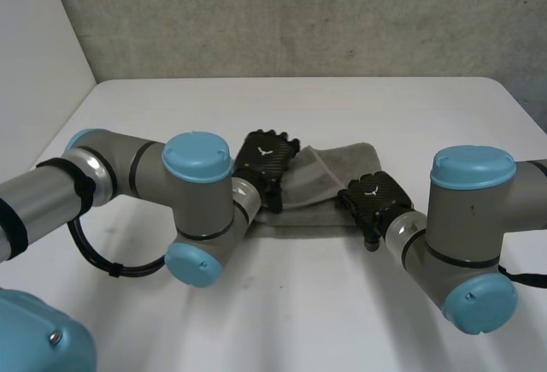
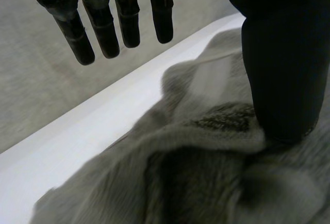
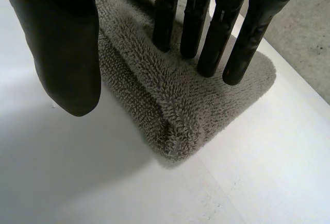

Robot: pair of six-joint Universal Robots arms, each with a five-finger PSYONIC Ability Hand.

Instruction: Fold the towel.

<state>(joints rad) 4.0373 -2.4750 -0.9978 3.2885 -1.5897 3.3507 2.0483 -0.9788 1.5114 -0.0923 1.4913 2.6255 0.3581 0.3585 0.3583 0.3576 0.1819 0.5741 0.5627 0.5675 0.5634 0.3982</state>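
A grey towel (image 1: 329,180) lies folded in a thick band across the middle of the white table (image 1: 308,312). My left hand (image 1: 267,160) moves over its left end. In the left wrist view the thumb (image 2: 281,64) presses down on the bunched towel (image 2: 196,183), while the straight fingers (image 2: 103,28) hover above it, apart from the cloth. My right hand (image 1: 378,197) is at the towel's right near corner. There its straight fingers (image 3: 216,38) reach onto the top of the towel (image 3: 175,105), and the thumb (image 3: 69,54) hangs beside the folded edge, over bare table.
The table's far edge (image 1: 291,79) meets a grey wall. Both forearms lie low over the near half of the table, the left elbow (image 1: 198,218) and right elbow (image 1: 470,244) flanking the towel.
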